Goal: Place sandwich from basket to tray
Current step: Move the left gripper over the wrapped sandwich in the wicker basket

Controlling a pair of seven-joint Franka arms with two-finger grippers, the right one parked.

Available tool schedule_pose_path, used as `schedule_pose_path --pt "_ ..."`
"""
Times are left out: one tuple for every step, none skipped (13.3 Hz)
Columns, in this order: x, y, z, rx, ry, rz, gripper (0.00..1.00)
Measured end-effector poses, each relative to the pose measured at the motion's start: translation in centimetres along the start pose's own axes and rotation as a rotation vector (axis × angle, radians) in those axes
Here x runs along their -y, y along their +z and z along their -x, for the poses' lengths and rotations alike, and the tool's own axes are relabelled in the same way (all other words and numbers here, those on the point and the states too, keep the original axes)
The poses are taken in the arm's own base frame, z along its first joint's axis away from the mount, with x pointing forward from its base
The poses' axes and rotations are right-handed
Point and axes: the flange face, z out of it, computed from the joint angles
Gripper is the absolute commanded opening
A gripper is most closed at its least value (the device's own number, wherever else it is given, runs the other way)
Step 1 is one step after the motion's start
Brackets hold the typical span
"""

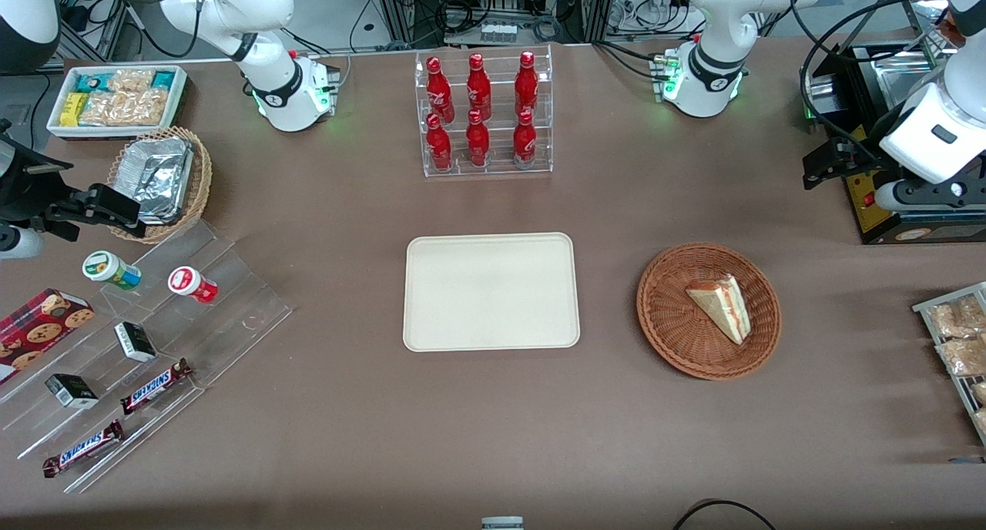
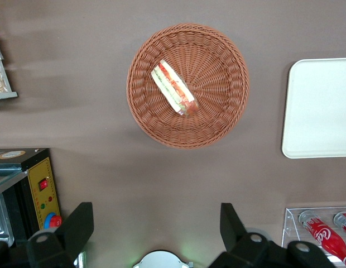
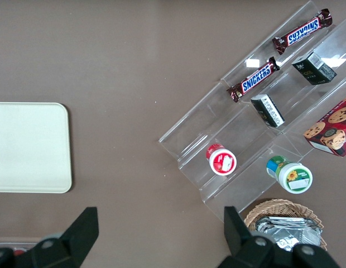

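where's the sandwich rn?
Front view: the sandwich lies in the basket, beside the tray, toward the working arm's end. The open claw is well above it.

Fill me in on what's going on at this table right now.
The working arm's gripper hangs open, high above the table and holding nothing. The sandwich lies in the round brown basket, untouched. The cream tray beside it has nothing on it, so the move to the tray has not started.
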Motion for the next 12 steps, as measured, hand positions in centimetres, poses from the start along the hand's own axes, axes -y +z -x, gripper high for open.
schedule_pose_path --pt "0.0 0.0 0.0 0.000 -0.001 0.000 1.00" --pt "0.0 0.0 0.0 0.000 -0.001 0.000 1.00" --pt "0.0 0.0 0.0 0.003 -0.001 0.000 1.00" --pt "0.0 0.2 0.1 0.009 -0.001 -0.001 1.00" --pt "0.1 0.5 0.1 0.019 -0.002 -0.001 1.00" --pt "0.2 1.1 0.0 0.032 -0.004 -0.002 1.00" --pt "0.4 2.1 -0.2 0.047 -0.009 -0.003 1.00" --pt "0.5 3.2 -0.5 0.051 -0.029 -0.006 1.00" --pt "0.7 4.5 -0.9 0.053 -0.077 -0.020 1.00" --pt "0.8 6.0 -1.2 0.052 -0.141 -0.042 1.00" --pt "0.8 7.5 -1.6 0.045 -0.190 -0.056 1.00" --pt "0.7 8.9 -2.0 0.035 -0.217 -0.061 1.00"
